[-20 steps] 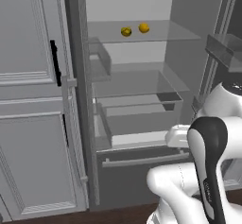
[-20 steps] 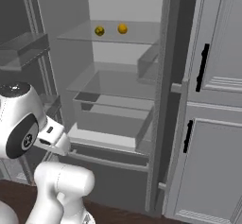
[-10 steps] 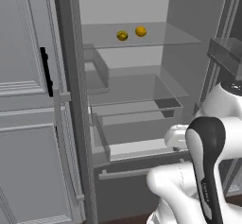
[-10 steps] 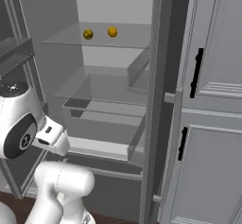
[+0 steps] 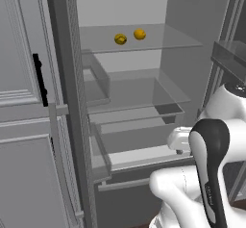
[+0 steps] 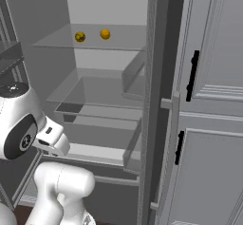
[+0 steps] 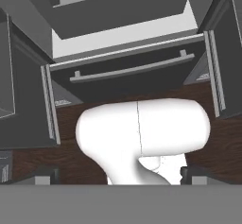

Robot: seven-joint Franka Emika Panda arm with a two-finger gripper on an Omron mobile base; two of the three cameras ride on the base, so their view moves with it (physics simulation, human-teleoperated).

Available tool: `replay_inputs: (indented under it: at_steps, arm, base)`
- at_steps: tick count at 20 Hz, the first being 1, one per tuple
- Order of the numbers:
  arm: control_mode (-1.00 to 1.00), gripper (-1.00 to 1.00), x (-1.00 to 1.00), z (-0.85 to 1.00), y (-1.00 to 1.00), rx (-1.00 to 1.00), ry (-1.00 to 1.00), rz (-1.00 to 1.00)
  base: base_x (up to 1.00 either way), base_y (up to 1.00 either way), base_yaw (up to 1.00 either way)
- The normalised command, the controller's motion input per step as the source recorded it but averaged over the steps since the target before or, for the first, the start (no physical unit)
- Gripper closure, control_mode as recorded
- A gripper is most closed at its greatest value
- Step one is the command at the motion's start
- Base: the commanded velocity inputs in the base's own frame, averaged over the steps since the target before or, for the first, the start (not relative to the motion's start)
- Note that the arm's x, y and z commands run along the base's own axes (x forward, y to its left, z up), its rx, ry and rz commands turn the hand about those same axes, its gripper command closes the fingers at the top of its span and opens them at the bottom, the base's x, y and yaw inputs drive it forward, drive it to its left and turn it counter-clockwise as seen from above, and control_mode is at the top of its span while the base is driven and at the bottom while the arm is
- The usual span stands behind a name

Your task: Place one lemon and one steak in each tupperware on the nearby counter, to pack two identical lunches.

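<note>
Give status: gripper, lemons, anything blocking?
Gripper open, empty, pointing down. Two lemons side by side on upper fridge shelf. Nothing blocking them.

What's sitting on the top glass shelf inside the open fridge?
Two lemons rest side by side on the glass shelf, around its middle. The shelf's left edge is visible in the right base view, and nothing else is there.

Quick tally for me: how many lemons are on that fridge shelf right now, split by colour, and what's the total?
Dull yellow lemon with dark marks: 1
Brighter orange-yellow lemon: 1
Total on the glass shelf: 2 lemons
</note>
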Motion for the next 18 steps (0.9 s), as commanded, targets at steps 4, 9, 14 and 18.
replay_inputs:
  at_steps: [4,9,14,18]
  arm:
    - [1.00,-1.00,0.00,0.00,0.00,0.00,0.00,0.00]
    - [-1.00,-1.00,-0.04,0.24,0.00,-0.04,-0.16,0.00]
    - [-1.00,-1.00,-0.01,0.74,0.00,-0.10,-0.43,0.00]
    - [-1.00,-1.00,0.27,1.00,-0.01,-0.01,-0.38,0.00]
  base:
    - [-0.04,0.00,0.00]
    - [-0.11,0.00,0.00]
    - [0.00,0.00,0.00]
    - [0.00,0.00,0.00]
